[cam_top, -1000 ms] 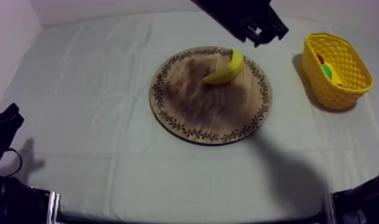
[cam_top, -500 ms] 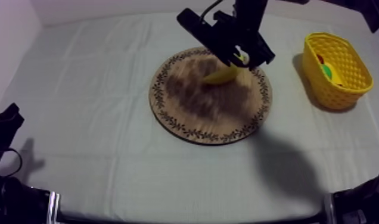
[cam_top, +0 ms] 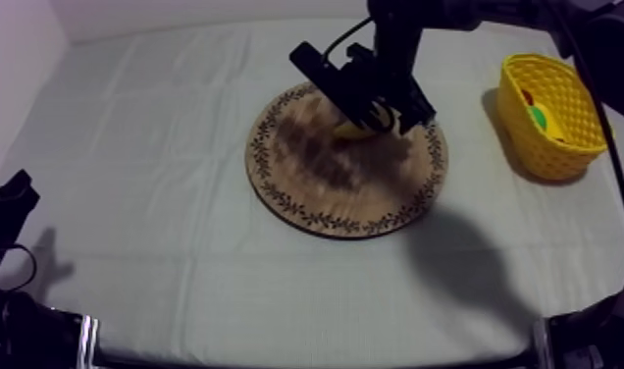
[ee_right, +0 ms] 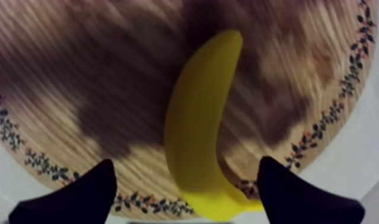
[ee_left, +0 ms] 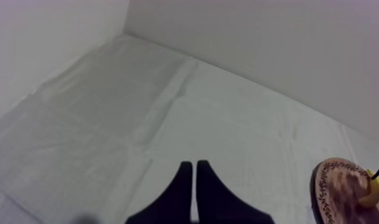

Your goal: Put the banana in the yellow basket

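- At the bench's left edge my left hand rests low, its fingers pressed together in a narrow wedge with nothing between them. It is well apart from the work, so I expect no trouble from it unless it swung toward the middle.
- Toward the middle, the wooden board lies flat on the cloth. If I go too low, my fingertips could hit the wood and skid the board sideways.
- On the board's far right part, just inside the patterned rim, lies the banana.
- My right hand hangs directly over the banana, fingers spread wide, one on either side, gripping nothing yet.
- The fingers straddle the banana's end by the rim, not its middle, and it sits nearer one finger than the other. I judge that finger would touch first and roll the fruit. A hold on the smooth, tapering end could also let it swivel or slip out.
- Farther right, well apart from the board, stands the yellow basket. Carrying low could clip its wall and tip it, and a weak hold could drop the banana short onto the cloth.
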